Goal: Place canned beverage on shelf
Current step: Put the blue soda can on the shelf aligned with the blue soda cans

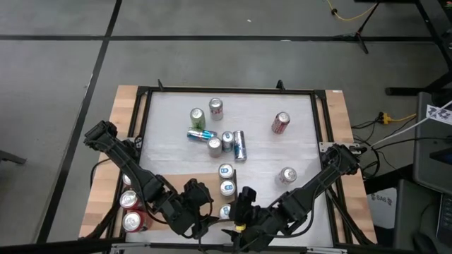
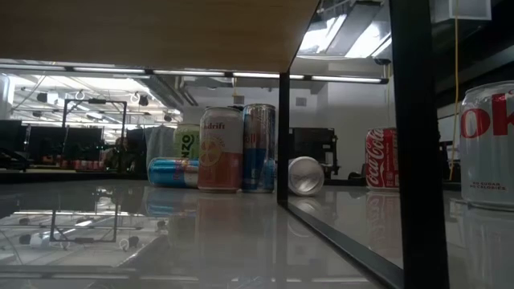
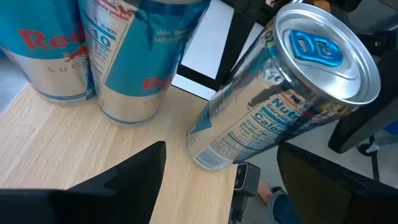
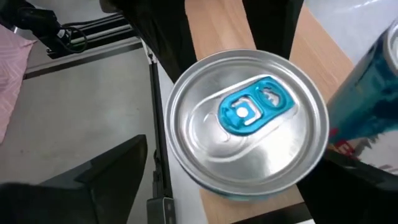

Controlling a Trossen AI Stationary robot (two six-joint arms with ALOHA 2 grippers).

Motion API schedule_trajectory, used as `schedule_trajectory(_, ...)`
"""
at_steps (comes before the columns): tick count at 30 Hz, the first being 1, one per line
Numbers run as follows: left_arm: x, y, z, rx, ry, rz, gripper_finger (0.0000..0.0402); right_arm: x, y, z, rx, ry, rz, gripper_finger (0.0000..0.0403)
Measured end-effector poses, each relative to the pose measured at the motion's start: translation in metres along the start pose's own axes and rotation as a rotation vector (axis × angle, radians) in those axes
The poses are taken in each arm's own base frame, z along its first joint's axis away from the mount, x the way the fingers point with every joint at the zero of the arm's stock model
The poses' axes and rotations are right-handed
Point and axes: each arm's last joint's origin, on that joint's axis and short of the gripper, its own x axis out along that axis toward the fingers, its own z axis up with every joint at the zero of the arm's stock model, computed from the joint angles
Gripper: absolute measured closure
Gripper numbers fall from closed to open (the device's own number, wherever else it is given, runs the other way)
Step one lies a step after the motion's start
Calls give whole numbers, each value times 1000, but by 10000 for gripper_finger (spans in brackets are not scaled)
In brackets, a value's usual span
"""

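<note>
A silver-and-blue can (image 3: 273, 106) with a blue pull tab stands tilted, its lower rim (image 3: 208, 160) on the light wood shelf (image 3: 74, 155). Two blue-and-silver cans (image 3: 43, 50) (image 3: 137, 56) stand upright on the shelf beside it. My left gripper (image 3: 221, 149) is open, its fingers on either side of the tilted can's base. My right gripper (image 4: 236, 149) is open too and looks onto the can's top (image 4: 249, 118), a finger on each side. In the high view both grippers (image 1: 205, 215) (image 1: 244, 210) meet at this can (image 1: 224, 210) near the table's front edge. My left gripper's fingers flank the can's lower end, and wood shows between one finger (image 3: 130, 177) and the can. I cannot tell whether the other finger touches it. My right gripper's fingers flank the can's upper end. The top overlaps one finger (image 4: 360, 180), and I cannot tell whether they touch.
Several cans stand and lie at the table's middle (image 1: 215, 137), a red one (image 1: 280, 123) at the far right and a silver one (image 1: 287, 176) at the right. Red cans (image 1: 129, 200) sit on the left end of the wood shelf. A black frame (image 1: 321, 127) borders the table.
</note>
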Motion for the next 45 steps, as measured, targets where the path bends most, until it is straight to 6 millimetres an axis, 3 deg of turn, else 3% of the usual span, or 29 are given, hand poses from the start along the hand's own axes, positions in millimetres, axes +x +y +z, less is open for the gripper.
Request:
schedule_trajectory(22,2,6,0,67,42,38,107,-14,-5,0,-10,56,7,35)
schedule_trajectory(33,-7,-5,-15,46,95,-37,107,-27,-11,3,-22,78,-8,35)
schedule_trajectory(40,8,-21,-23,2,43,-105,107,-27,-11,3,-23,78,-8,35)
schedule_trajectory(45,15,-19,-20,-8,21,-88,107,-26,-9,3,-18,84,19,35)
